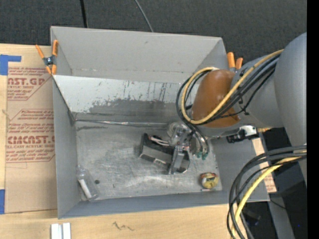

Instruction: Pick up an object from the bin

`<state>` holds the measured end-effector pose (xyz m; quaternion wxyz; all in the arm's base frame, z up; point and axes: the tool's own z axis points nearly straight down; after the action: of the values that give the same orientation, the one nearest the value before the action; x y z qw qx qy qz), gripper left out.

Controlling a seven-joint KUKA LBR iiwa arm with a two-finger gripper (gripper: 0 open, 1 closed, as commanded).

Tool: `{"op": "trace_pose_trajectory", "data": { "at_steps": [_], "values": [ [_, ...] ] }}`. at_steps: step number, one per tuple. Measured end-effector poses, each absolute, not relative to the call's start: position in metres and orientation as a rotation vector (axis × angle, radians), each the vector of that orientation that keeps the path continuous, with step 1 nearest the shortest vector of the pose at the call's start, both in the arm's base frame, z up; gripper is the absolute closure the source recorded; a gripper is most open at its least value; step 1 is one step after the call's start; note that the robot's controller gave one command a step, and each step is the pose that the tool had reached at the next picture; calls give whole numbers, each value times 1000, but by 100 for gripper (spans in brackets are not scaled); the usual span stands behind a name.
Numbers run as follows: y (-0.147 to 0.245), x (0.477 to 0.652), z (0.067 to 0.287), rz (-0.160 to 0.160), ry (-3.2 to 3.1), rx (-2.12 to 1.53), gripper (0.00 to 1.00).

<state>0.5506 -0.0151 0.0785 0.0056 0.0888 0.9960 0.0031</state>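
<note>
My gripper (pixel 178 159) is down on the bin floor, right of the middle, under the arm's orange cover. A black boxy thing with pale metal parts (pixel 152 151) lies right against its left side, touching or nearly so. Whether that thing is in the gripper's grasp cannot be made out. A small round yellow and red thing (pixel 208 180) rests a short way off to the lower right, near the bin's right wall.
A clear, pale tube-like thing (pixel 84 184) lies in the bin's lower left corner, far from the gripper. The arm with its cables comes in over the bin's right rim. Bare floor stretches between the black thing and the left wall.
</note>
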Motion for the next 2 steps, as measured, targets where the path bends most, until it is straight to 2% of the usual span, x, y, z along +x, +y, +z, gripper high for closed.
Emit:
{"op": "trace_pose_trajectory", "data": {
  "at_steps": [1, 2],
  "values": [
    [-11, 568, 198, 0, 3134, 266, 100],
    [-11, 568, 198, 0, 3134, 266, 100]
  ]
}}
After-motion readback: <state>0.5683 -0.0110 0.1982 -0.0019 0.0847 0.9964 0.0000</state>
